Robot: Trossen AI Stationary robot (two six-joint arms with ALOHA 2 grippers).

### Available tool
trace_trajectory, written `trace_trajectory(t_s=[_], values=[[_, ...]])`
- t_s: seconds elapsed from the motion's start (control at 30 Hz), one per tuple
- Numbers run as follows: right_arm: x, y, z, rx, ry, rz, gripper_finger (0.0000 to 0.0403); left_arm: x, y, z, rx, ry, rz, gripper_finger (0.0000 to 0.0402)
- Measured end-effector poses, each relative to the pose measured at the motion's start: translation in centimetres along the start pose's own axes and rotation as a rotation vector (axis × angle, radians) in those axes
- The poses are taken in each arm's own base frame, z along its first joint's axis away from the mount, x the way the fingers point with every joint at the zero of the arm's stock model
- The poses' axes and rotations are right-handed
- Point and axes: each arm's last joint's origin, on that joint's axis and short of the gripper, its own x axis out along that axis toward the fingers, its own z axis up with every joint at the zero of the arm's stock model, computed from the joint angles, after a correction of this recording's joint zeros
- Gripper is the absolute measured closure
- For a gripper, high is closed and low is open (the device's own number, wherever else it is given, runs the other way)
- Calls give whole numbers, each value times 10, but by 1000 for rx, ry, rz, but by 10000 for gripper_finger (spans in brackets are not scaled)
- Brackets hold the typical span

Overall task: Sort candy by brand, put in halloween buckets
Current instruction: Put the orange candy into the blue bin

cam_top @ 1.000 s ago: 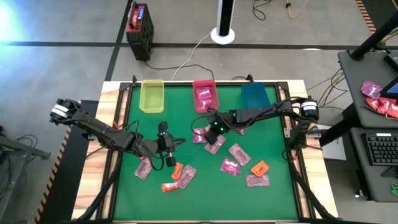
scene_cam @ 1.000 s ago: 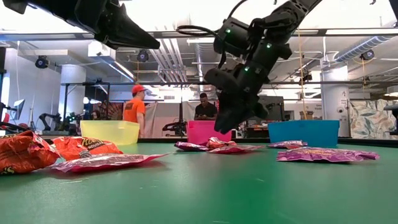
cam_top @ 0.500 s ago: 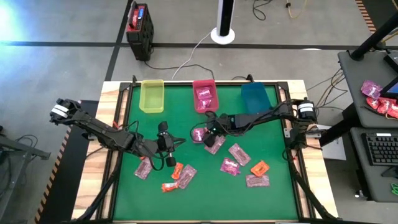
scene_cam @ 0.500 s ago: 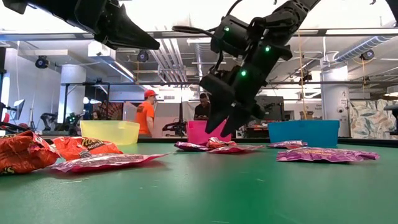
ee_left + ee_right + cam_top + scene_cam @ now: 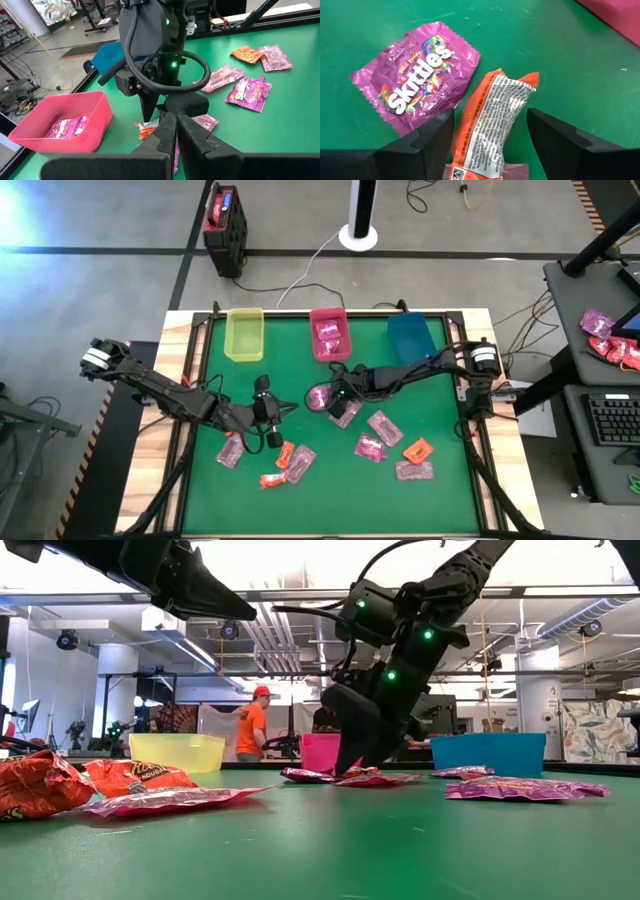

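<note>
My right gripper (image 5: 490, 150) is open, low over the green table's middle (image 5: 336, 396), fingers pointing down. Its fingers stand on either side of an orange candy packet (image 5: 492, 120), which lies flat beside a magenta Skittles packet (image 5: 417, 90); I cannot tell whether they touch it. My left gripper (image 5: 175, 132) is shut on nothing, held above the table's left half (image 5: 272, 423). More candy (image 5: 383, 427) lies scattered on the table. The yellow-green bucket (image 5: 244, 334), the pink-red bucket (image 5: 330, 333) and the blue-teal bucket (image 5: 410, 335) stand along the far edge.
The pink-red bucket holds magenta packets (image 5: 67, 127). One orange packet and magenta ones (image 5: 414, 470) lie toward the near right, others (image 5: 285, 460) near the left gripper. A black-and-red box (image 5: 224, 225) stands on the floor beyond the table. A person (image 5: 250, 725) walks in the room behind.
My right gripper has opened its fingers and gone down and slightly toward the table's left and near edges, ending just over the orange packet. The candy on the table has stayed where it was.
</note>
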Motion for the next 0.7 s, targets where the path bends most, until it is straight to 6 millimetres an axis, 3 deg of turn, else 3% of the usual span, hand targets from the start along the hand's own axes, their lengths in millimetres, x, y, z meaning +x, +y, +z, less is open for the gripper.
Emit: trace_trajectory(t_s=[0.37, 0.7], values=[[10, 0, -3, -12, -2, -16, 208, 0, 0, 0, 0, 0, 0, 402], [5, 1, 0, -30, -17, -6, 244, 0, 0, 0, 2, 2, 0, 402]])
